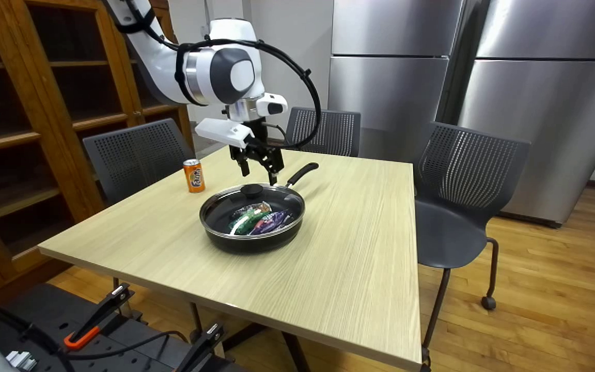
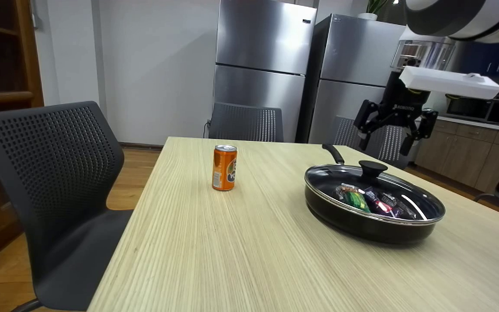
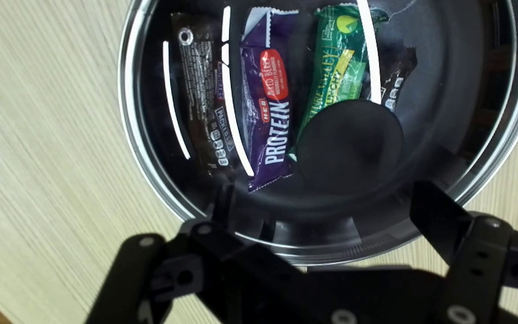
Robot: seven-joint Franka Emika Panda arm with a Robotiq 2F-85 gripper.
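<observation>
My gripper (image 1: 259, 173) hangs above the table in both exterior views, jaws spread wide and nothing between them. Below it sits a black frying pan (image 2: 371, 234) covered by a glass lid with a steel rim. The round black lid knob (image 3: 351, 144) lies beneath and ahead of the fingers, apart from them. Through the glass I see a purple protein bar (image 3: 272, 117), a green granola bar (image 3: 337, 63), a brown wrapper (image 3: 200, 90) and a small dark wrapper (image 3: 396, 81) partly hidden by the knob. The pan's handle (image 1: 302, 174) points toward the table's far side.
An orange soda can (image 2: 224, 169) stands upright on the light wooden table (image 1: 349, 258), some way from the pan. Dark chairs (image 1: 463, 196) surround the table. Steel refrigerators (image 1: 395, 93) and a wooden glass-door cabinet (image 1: 70, 67) stand behind. Clamps (image 1: 96, 320) grip a dark platform near the front.
</observation>
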